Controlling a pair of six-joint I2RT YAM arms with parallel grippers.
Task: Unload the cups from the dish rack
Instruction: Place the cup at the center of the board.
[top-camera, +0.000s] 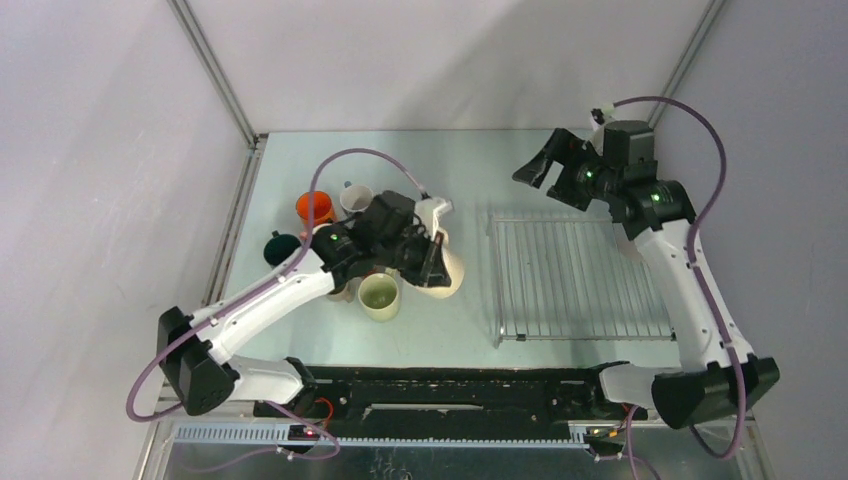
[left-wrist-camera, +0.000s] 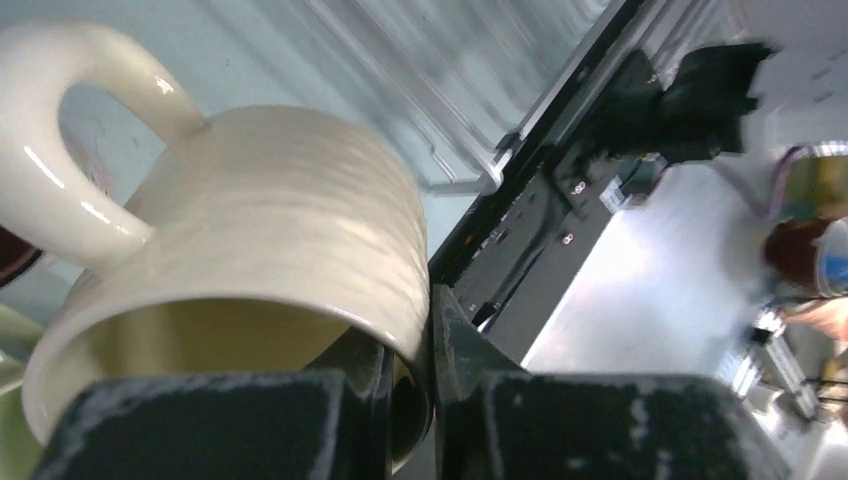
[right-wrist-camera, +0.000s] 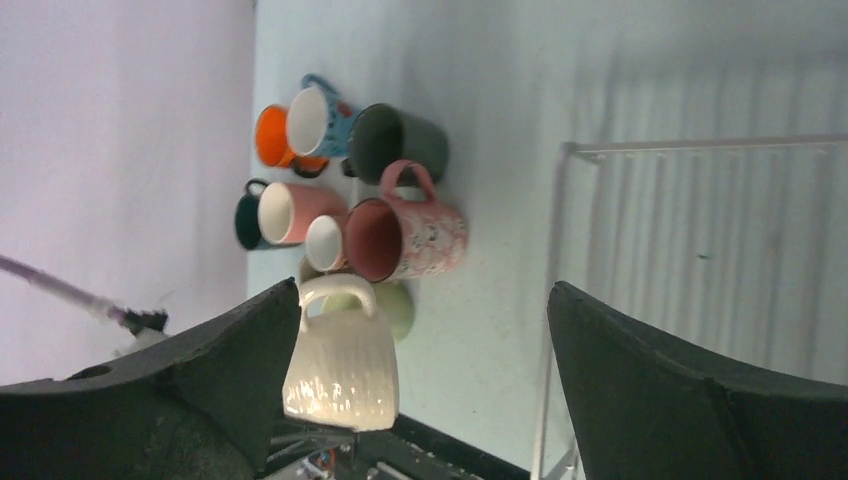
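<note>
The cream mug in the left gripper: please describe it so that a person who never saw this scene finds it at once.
Look left of the empty wire dish rack, where the mugs are grouped on the table. At the group's right edge, the left gripper pinches the rim of the cream mug. Only this one is ribbed, tipped over and held.

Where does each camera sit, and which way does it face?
Top external: above and behind the bases, looking down on table, dish rack, left arm and right arm.
Left wrist: on the left gripper, facing the cream mug it clamps by the rim; fingers show.
Right wrist: on the raised, open right gripper, facing the mug cluster between its fingers.
Shared: the cream mug, in all three.
</note>
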